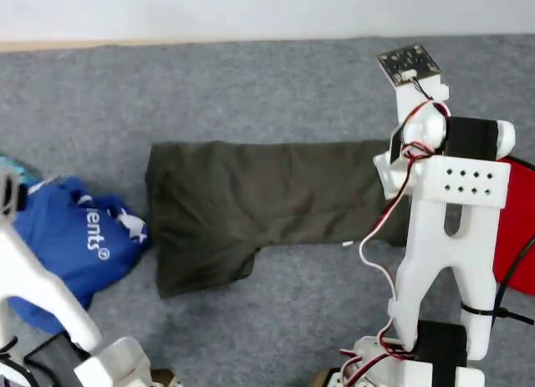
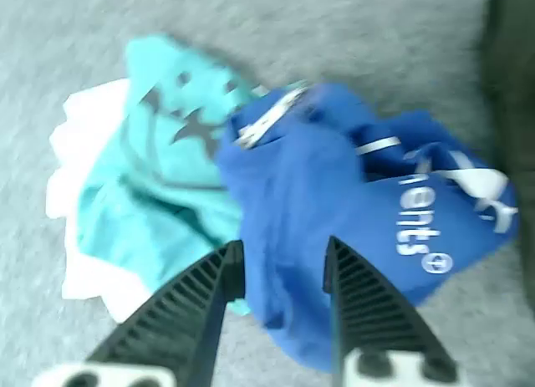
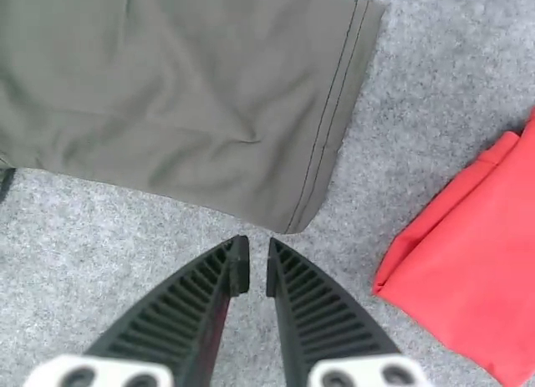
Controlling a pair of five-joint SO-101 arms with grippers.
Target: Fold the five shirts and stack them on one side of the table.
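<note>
A dark olive shirt (image 1: 267, 207) lies spread flat across the middle of the grey table. A crumpled blue shirt (image 1: 75, 245) sits to its left. In the left wrist view the blue shirt (image 2: 376, 220) lies partly over a teal shirt (image 2: 150, 178) and a white one (image 2: 79, 153). My left gripper (image 2: 282, 257) hangs open well above the blue shirt's near edge, holding nothing. My right gripper (image 3: 256, 257) is shut with nothing in it, over bare carpet just off the olive shirt's hemmed corner (image 3: 292, 211). A red shirt (image 3: 476, 270) lies beside it.
The right arm (image 1: 443, 236) stands over the olive shirt's right end and hides part of the red shirt (image 1: 518, 228) at the table's right edge. The left arm (image 1: 50, 320) rises from the front left corner. Grey carpet (image 1: 251, 94) stretches to the back wall.
</note>
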